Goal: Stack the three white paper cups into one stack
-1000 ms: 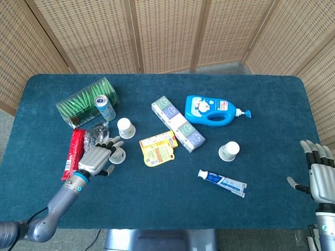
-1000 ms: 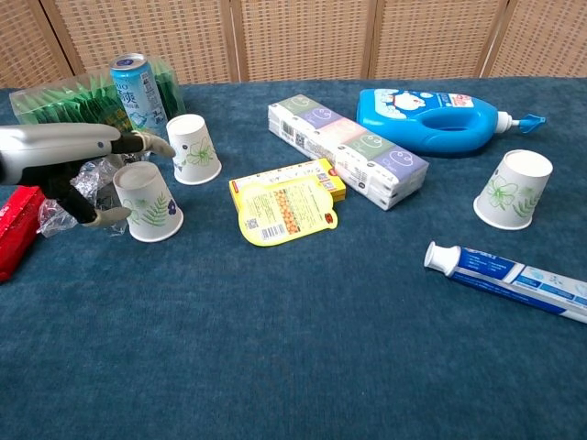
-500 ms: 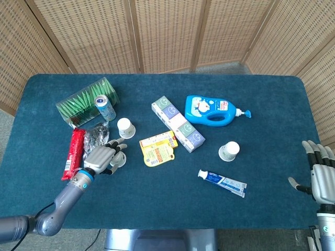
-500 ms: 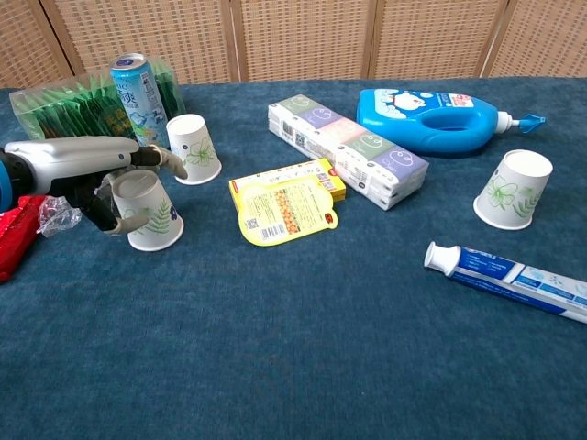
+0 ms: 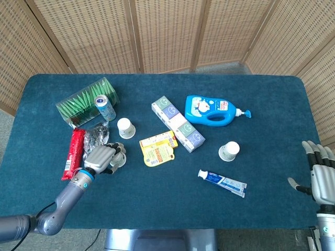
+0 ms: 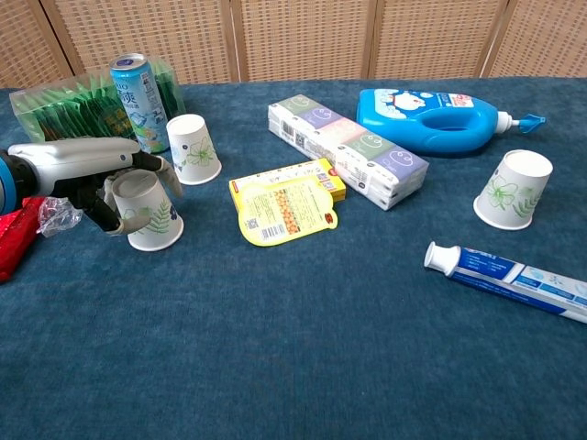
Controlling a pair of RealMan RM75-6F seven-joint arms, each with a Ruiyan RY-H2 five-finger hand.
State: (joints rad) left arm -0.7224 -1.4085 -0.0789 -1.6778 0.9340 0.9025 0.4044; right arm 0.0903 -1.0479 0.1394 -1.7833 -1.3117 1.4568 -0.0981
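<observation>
Left hand now wrapped round tapered leaf-printed paper cup, right hand splayed, empty

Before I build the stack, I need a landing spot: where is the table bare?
Bare cloth runs along the near edge, below the toothpaste and yellow packet, and right of the lone cup. Crowded: the left side, where the left hand grips a cup beside the can.
</observation>
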